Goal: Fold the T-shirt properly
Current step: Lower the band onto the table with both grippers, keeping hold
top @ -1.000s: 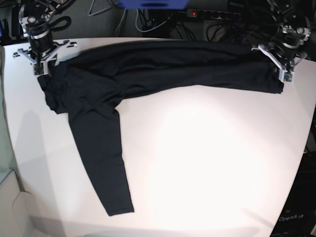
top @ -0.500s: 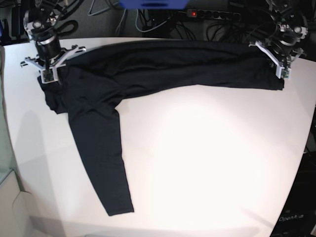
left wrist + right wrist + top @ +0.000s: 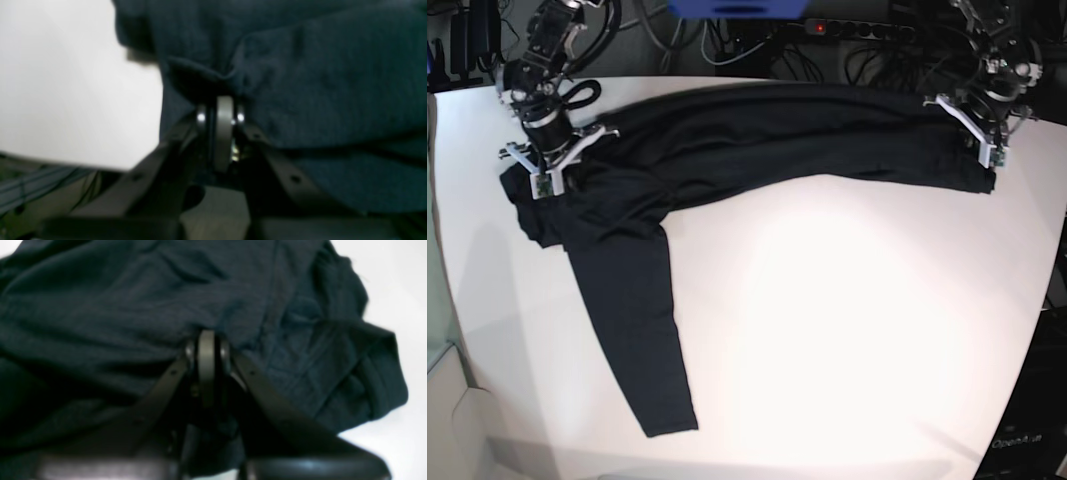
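Your left gripper (image 3: 987, 152) pinches the T-shirt (image 3: 727, 140); your right gripper (image 3: 545, 180) is clamped on its other end, one sleeve trailing below it.

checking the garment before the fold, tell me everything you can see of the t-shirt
The T-shirt is plain, very dark, a soft knit with no print. It lies stretched in a long wrinkled band across the far side of the white table, with one long sleeve trailing flat toward the near edge. The right gripper is shut on its bunched end at the base view's left, and the left gripper is shut on the opposite end.
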### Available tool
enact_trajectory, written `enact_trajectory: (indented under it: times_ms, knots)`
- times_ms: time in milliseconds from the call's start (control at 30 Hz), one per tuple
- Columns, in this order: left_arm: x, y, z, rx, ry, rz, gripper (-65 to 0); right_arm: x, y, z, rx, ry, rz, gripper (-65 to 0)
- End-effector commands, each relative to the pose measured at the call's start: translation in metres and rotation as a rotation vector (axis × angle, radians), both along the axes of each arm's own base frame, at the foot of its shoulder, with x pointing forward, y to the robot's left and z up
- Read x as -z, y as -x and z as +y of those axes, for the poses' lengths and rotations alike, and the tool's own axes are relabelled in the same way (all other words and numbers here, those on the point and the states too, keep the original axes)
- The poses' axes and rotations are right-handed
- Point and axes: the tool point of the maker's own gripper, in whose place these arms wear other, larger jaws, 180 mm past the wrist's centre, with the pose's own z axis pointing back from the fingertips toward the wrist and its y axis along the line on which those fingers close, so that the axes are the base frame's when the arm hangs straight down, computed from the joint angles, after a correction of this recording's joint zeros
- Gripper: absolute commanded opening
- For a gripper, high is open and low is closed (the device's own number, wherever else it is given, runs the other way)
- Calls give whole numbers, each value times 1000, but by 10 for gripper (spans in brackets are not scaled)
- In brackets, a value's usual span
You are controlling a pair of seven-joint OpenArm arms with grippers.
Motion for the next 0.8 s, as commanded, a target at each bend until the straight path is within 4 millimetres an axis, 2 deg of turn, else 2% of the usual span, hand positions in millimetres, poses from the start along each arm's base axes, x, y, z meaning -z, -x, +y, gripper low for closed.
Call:
enact_trajectory:
  times_ms: [0, 167, 267, 433, 600, 767]
  knots:
    - [6, 4, -2, 12, 1, 36, -650, 6, 5, -19, 22, 42, 46, -648]
    - [16, -13, -5, -7, 49, 26, -650, 22, 2, -63, 97, 37, 83, -650]
    - [21, -22, -8, -11, 74, 22, -650, 28, 9, -87, 122, 49, 110, -650]
    - [24, -44, -22, -17, 127, -2, -650, 29, 19, -106, 163, 60, 123, -650]
    - [22, -53, -31, -19, 149, -19, -650, 35, 35, -107, 173, 62, 152, -650]
    - [22, -51, -29, -17, 142, -15, -650, 49, 56, -92, 167, 37, 196, -650]
